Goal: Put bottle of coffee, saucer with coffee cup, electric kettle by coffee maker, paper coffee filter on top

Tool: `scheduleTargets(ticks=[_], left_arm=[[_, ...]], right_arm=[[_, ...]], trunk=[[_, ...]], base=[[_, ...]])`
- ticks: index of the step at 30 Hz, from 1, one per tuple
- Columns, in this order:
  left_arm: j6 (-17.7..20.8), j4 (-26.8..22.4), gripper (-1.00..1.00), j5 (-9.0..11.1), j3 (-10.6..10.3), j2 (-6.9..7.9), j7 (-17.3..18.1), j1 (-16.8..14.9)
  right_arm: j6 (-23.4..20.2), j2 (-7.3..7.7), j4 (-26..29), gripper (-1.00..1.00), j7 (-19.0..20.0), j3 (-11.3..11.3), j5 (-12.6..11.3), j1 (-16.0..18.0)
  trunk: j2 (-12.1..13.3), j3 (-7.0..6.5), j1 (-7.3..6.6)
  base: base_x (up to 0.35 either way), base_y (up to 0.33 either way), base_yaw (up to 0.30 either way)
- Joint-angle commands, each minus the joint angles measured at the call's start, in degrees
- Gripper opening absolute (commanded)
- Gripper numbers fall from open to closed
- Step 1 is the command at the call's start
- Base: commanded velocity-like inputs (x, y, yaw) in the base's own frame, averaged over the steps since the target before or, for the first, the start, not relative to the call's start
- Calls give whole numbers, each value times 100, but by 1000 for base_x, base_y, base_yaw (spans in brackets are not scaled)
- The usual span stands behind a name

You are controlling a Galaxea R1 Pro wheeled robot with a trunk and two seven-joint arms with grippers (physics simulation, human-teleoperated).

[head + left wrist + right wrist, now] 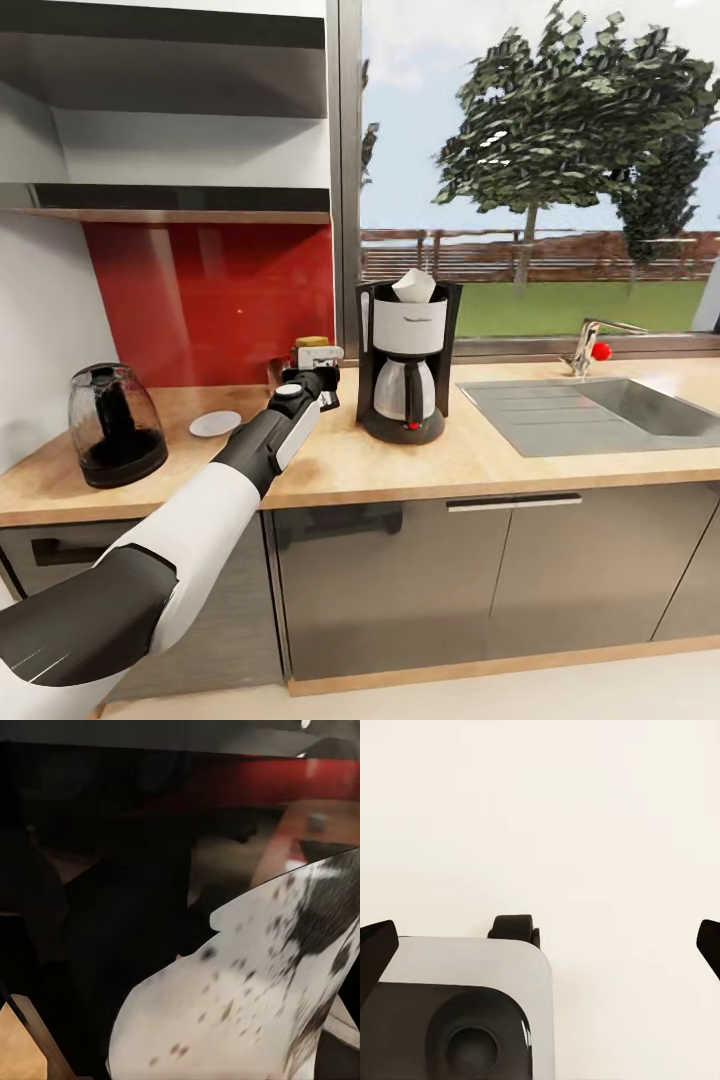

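Left pincer point(318, 385) half-hiding bottle of coffee point(313, 348)

Coffee maker point(405, 365) showing black body, white-silver front, red switch. Jar point(312, 347) at frame centre showing yellow lid. Saucer point(215, 423) and filter point(414, 286) showing white. Backsplash point(210, 300) showing glossy red.

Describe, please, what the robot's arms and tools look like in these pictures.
In the head view the left arm has a dark ribbed grey segment nearest the camera, then a smooth white shell, then a black forearm with a white side panel and a round white-capped wrist joint. Its tool is black. In the right wrist view the right tool shows two black fingertips wide apart.
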State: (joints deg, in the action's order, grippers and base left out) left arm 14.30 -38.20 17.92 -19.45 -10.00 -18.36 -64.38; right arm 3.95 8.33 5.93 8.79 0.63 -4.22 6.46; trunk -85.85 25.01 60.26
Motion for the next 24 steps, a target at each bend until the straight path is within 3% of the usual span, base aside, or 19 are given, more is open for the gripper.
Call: scheduleTargets(ticks=[1, 24], left_arm=[[20, -6, -100, 37, -15, 0, -43, -5], [20, 2, -100, 39, -15, 0, -45, -6]], right_arm=[[18, 2, -7, 100, 27, 7, -44, 4], [18, 2, -7, 100, 27, 7, -44, 4]], trunk=[[-4, 7, 0], [-4, 7, 0]], base=[[90, 0, 0], [109, 0, 0]])
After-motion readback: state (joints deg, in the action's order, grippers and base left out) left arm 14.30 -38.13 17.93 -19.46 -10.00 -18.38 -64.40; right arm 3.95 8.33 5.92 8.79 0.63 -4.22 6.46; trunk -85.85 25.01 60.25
